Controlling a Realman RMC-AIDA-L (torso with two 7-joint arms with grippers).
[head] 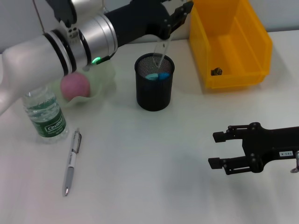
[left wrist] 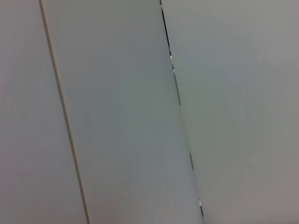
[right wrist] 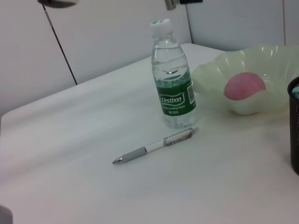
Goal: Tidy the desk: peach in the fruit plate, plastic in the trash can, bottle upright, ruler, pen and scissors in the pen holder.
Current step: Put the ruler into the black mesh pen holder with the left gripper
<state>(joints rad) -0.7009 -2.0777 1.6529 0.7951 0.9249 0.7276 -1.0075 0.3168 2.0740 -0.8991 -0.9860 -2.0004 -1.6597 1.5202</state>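
Note:
My left gripper (head: pixel 176 17) hangs over the black mesh pen holder (head: pixel 154 91), shut on the clear ruler (head: pixel 161 50), whose lower end dips inside the cup. The blue scissors (head: pixel 157 76) stand in that cup. A pink peach (head: pixel 74 86) lies in the pale green fruit plate (head: pixel 103 74). The bottle (head: pixel 45 114) stands upright at the left, and the pen (head: pixel 72 161) lies flat on the desk (head: pixel 140 163) beside it. At the back right is the yellow trash can (head: pixel 231 42). Low on the right, my right gripper (head: pixel 218 150) rests open and empty.
A small dark object (head: pixel 216 71) lies in the yellow bin. The right wrist view shows the bottle (right wrist: pixel 173 88), pen (right wrist: pixel 154 146), peach (right wrist: pixel 244 86) and plate (right wrist: pixel 212 77). Only wall panels fill the left wrist view.

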